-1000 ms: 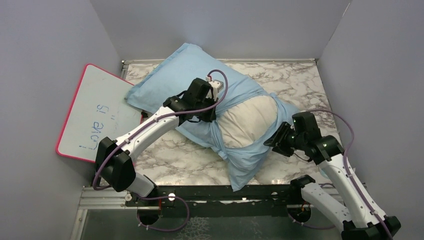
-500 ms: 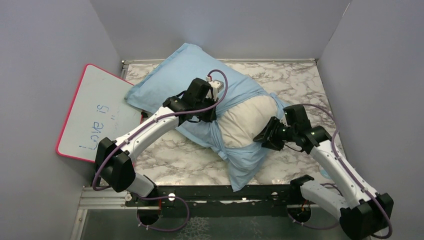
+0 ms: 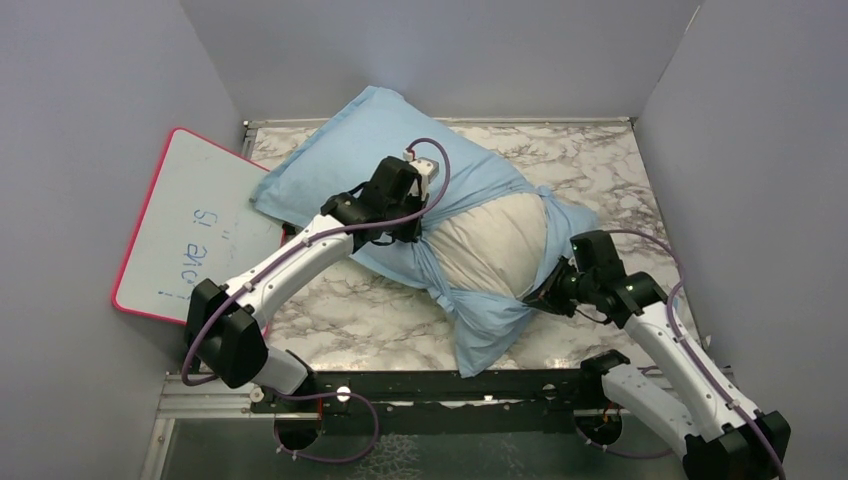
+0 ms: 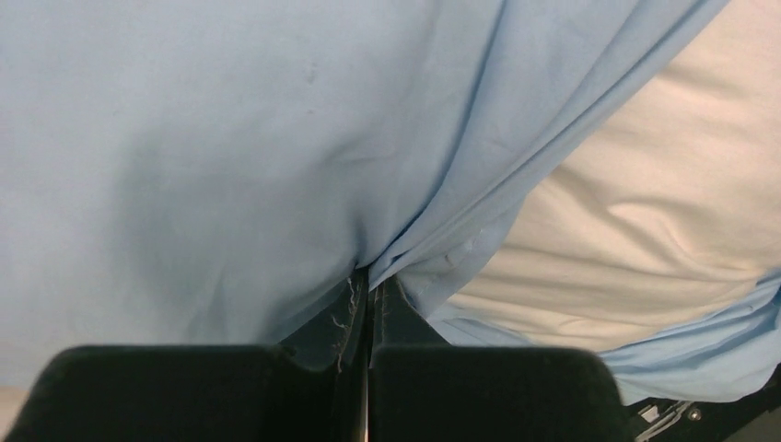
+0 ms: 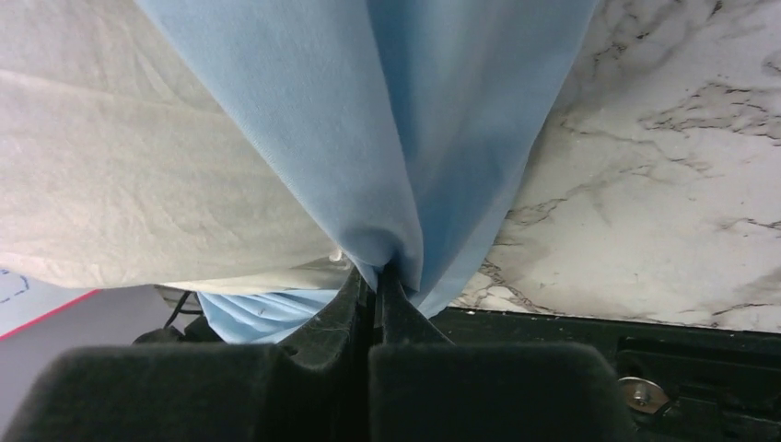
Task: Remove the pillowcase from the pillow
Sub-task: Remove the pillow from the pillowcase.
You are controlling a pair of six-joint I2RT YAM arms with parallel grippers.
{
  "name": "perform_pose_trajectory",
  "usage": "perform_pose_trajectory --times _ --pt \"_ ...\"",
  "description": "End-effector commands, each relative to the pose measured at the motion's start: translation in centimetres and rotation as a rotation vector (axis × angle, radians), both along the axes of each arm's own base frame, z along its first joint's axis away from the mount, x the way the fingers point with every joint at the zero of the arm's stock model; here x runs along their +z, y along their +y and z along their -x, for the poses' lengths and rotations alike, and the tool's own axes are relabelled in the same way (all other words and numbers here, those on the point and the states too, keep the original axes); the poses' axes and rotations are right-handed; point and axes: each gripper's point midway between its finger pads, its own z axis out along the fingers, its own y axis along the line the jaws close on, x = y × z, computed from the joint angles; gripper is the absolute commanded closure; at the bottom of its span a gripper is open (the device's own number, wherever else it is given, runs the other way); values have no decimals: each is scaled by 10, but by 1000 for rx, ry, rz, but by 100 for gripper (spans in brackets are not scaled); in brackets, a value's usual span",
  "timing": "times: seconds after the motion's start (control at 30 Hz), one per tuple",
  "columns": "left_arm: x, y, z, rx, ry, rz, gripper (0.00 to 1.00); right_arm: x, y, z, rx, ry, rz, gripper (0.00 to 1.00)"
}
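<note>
Pinching a gathered fold of the light-blue pillowcase (image 3: 345, 150), the left end effector (image 4: 368, 287) is pressed together on the cloth. The right end effector (image 5: 376, 273) likewise clamps the sleeve's edge beside the off-white pillow (image 3: 490, 250) — half-bared, lying diagonally across the marble counter (image 3: 600, 160).

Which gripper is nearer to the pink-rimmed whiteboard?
Left. The left gripper grips the pillowcase near the middle of the pillow, right of the whiteboard. The right gripper pinches the pillowcase farther right.
</note>
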Motion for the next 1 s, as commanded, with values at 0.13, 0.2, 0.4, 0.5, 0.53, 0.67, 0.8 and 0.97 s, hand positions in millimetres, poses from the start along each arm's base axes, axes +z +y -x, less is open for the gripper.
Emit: perform_pose_trajectory --times 0.13,0.2,0.4,0.5,0.53,0.67,0.8,0.97 --pt "-9 61 -21 256 -19 -121 100 -26 -7 10 -6 103 53 99" --pt "-4 70 -23 279 -41 -146 100 -36 3 14 29 158 10 99" --pt "9 118 -28 391 -93 -209 100 -65 -16 9 -54 162 113 100" --pt "8 139 -29 436 -84 -223 100 -70 -43 8 -135 169 254 99" --pt "7 144 -28 448 -79 -223 100 -71 -48 7 -152 171 283 99" --pt "-2 138 -23 401 -31 -182 100 -88 -49 5 -154 170 289 99" --pt "-3 94 -8 195 41 -15 100 -110 -32 12 -91 239 219 100" --pt "33 49 6 29 7 170 71 -109 -20 7 -37 239 178 100"
